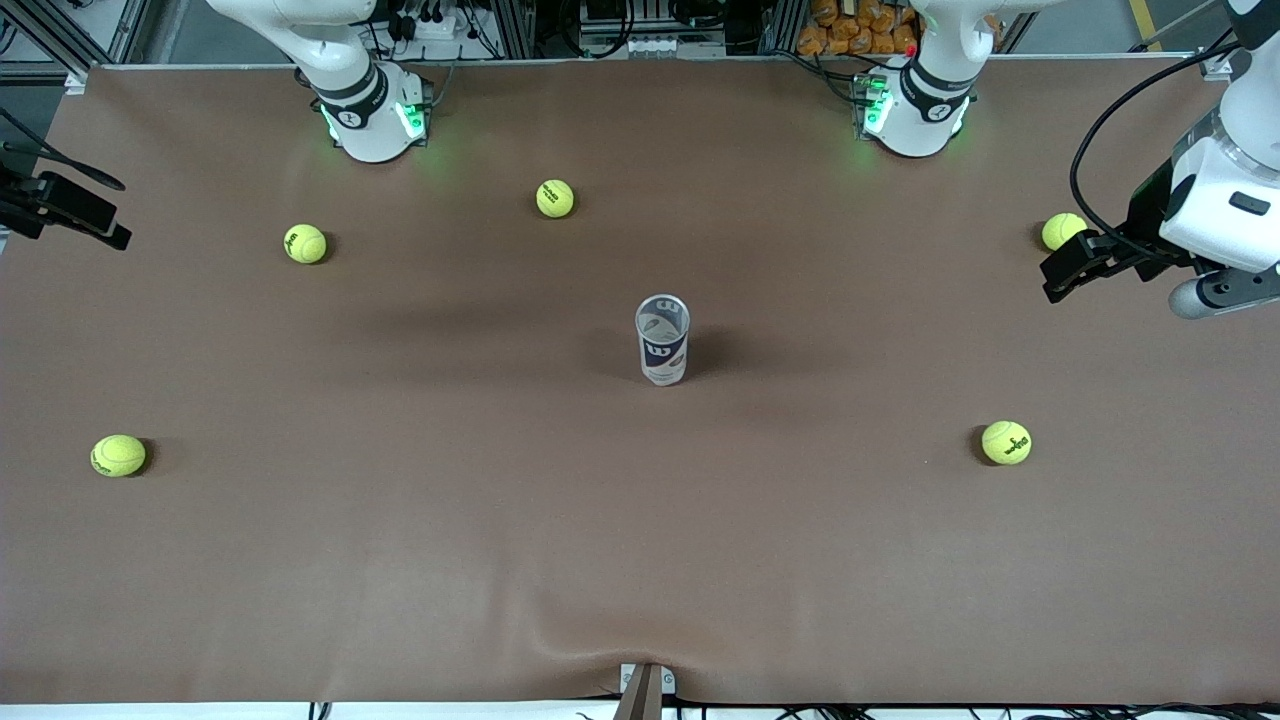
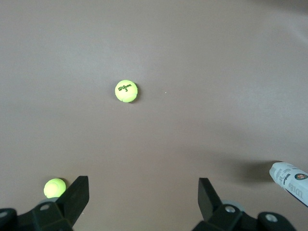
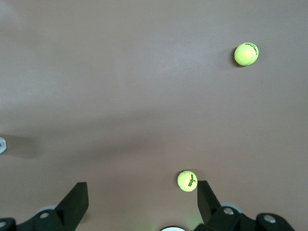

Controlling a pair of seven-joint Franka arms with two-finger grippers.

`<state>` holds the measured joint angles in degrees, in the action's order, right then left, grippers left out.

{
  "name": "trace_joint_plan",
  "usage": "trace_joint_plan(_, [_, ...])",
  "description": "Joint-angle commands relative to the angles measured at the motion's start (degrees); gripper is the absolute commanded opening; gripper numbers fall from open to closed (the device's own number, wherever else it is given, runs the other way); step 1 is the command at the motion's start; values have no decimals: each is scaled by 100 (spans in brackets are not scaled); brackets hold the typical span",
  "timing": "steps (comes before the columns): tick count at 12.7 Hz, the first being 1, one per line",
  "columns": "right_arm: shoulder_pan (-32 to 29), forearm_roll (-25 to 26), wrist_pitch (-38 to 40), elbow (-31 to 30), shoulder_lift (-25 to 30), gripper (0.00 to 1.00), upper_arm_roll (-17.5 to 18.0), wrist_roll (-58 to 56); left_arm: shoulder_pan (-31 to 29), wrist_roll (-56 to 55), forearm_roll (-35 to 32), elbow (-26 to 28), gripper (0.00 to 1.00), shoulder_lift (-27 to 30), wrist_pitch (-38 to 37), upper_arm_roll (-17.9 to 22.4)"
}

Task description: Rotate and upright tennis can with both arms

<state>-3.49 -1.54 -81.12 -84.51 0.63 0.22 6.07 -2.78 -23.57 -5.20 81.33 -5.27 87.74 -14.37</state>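
The tennis can (image 1: 662, 340) stands upright at the middle of the table, open silver rim up, with its white and navy label showing. No gripper touches it. My left gripper (image 1: 1062, 268) is open and empty at the left arm's end of the table, over a spot beside a yellow ball (image 1: 1063, 231). My right gripper (image 1: 95, 222) is open and empty at the right arm's end. In the left wrist view the left gripper (image 2: 143, 185) frames bare table, and the can (image 2: 291, 179) shows at the edge. In the right wrist view the right gripper (image 3: 141, 188) is wide open, and a sliver of the can (image 3: 1, 144) shows.
Loose yellow tennis balls lie around: three toward the robots' bases (image 1: 555, 198) (image 1: 305, 243), and two nearer the front camera (image 1: 118, 455) (image 1: 1006, 442). Balls also show in the left wrist view (image 2: 126, 91) (image 2: 54, 187) and the right wrist view (image 3: 187, 181) (image 3: 246, 53). The brown table cover (image 1: 640, 540) has a wrinkle at its front edge.
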Motion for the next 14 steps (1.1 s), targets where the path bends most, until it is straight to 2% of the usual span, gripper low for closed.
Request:
trace_joint_plan(1, [-64, -83, 97, 111, -19, 100, 48, 43, -21, 447, -17, 102, 100, 131, 15, 100])
trace_joint_plan(3, [-64, -83, 88, 111, -19, 100, 48, 43, 31, 869, 54, 173, 100, 262, -37, 459])
trace_joint_plan(5, [-64, -83, 97, 111, -28, 100, 48, 43, 102, 994, 63, 453, 100, 482, -46, 636])
trace_joint_plan(9, [-56, -83, 97, 111, -28, 100, 48, 43, 198, 1003, 63, 1182, 100, 1036, 172, 646])
trace_joint_plan(14, [-47, -83, 97, 111, -19, 100, 48, 61, 216, 1056, 344, 1140, 100, 1072, 60, 663])
